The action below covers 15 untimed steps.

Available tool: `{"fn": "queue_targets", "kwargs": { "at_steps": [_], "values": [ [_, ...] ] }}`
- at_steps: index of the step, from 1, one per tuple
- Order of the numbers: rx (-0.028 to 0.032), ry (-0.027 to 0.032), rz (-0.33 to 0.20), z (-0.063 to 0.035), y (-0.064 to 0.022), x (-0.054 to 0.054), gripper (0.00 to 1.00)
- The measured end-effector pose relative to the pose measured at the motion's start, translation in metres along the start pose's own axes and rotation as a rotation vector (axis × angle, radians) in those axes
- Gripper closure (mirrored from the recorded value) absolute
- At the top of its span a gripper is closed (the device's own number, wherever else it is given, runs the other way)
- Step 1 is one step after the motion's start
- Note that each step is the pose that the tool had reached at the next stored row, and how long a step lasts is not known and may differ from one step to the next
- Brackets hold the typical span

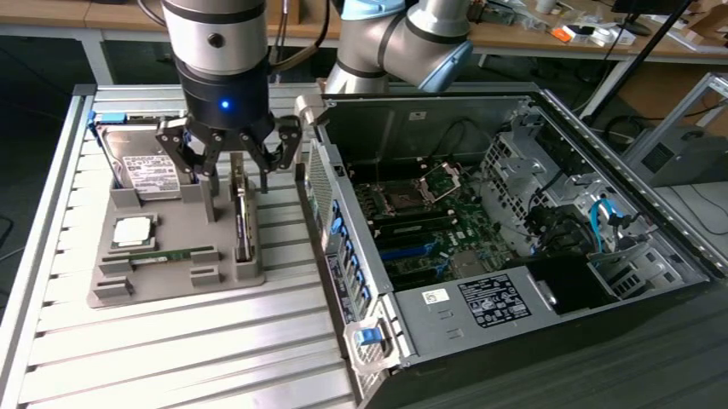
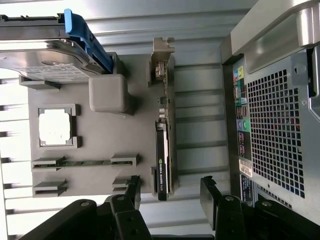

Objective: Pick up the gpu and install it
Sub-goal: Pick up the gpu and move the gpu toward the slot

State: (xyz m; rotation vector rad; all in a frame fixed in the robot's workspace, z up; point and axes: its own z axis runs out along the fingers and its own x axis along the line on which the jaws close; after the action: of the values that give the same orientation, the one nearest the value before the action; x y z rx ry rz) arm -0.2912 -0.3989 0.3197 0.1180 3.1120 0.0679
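Over the grey tray [image 1: 159,285] on the table [image 1: 170,358] — hand [image 1: 234,170] spread wide, empty, flanking the gpu [image 1: 242,221], which stands on edge in its slot. Nothing gripped yet — pickup and install into the PC case [image 1: 444,328] both remain.

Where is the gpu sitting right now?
On the exterior view's left, the gpu stands on edge in the grey holder tray beside the open computer case, just under the open end effector.

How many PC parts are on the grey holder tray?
4: silver hard drive with white label at the back, square silver CPU midway, narrow green RAM stick nearer front, black GPU card upright below the tool. None seem hidden.
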Motion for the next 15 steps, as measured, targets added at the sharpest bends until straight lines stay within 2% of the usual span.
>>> {"fn": "queue_targets", "kwargs": {
  "at_steps": [15],
  "values": [
    [0.0000, 0.0000, 0.000, 0.0091, 0.0062, 0.0005, 0.40]
  ]
}}
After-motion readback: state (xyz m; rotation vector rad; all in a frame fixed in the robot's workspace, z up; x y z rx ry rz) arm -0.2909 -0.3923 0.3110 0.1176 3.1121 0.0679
